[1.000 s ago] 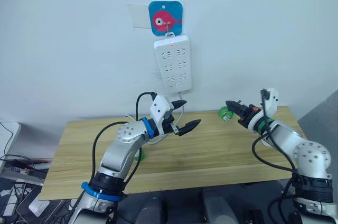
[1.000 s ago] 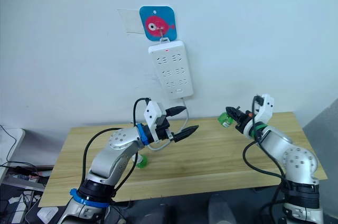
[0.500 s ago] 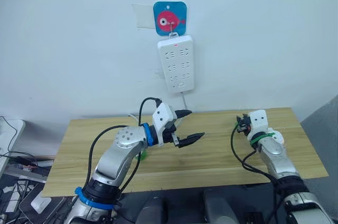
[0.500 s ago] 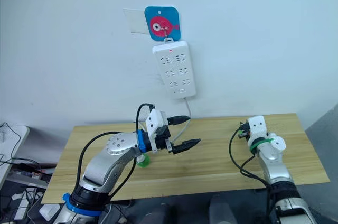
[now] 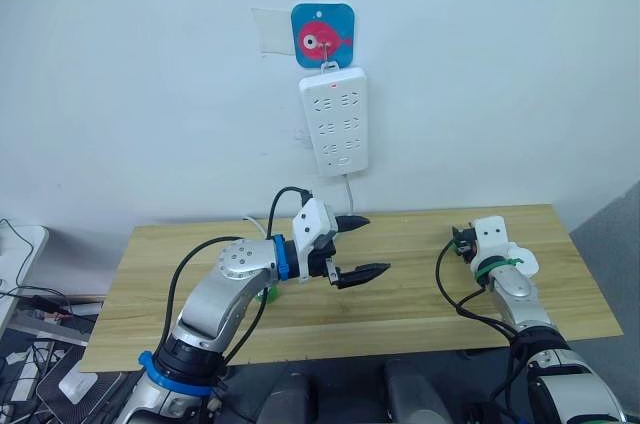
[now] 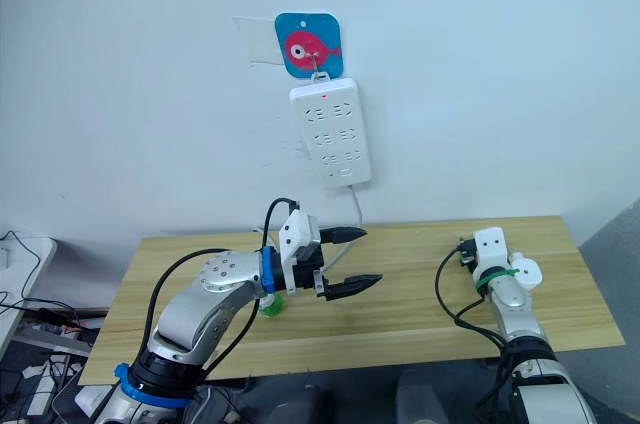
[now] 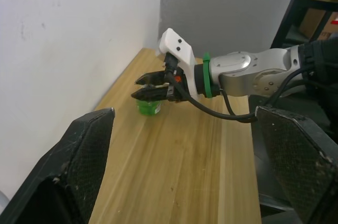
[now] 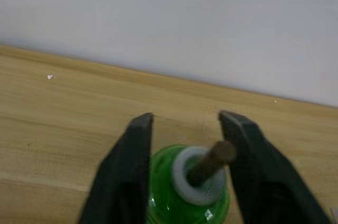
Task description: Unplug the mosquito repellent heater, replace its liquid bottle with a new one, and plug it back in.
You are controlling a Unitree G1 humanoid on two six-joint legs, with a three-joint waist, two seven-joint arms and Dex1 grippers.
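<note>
Down at the tabletop (image 5: 420,294) now, the bottle (image 8: 177,195), close to the wall (image 8: 169,23) on the right side; a second ago held aloft, out in front of the right arm. Flanked on both sides by the right claw (image 8: 185,123), black fingers (image 8: 129,171) opening around the green plastic. Looks like the set-down of the spent bottle, so removal judged done and release under way. Translucent green, round-bodied, glossy, with a white collar and a brown wick (image 8: 211,160) slanting out, no cap; light and easily tipped, so better let go squarely. Left claw (image 5: 375,244) spread wide and empty above the middle of the tabletop, as wide as a second ago, perhaps readying for the next pick. Beside the left arm, a second bottle (image 6: 268,306), also green, probably the new one; cap too small to tell. Tabletop of pale wood, smooth with fine grain. On the wall above, a white hard-plastic strip (image 5: 335,129), hung from a blue square plaque with a pink fish (image 5: 323,36), small red light at its top, sockets seemingly all free.
</note>
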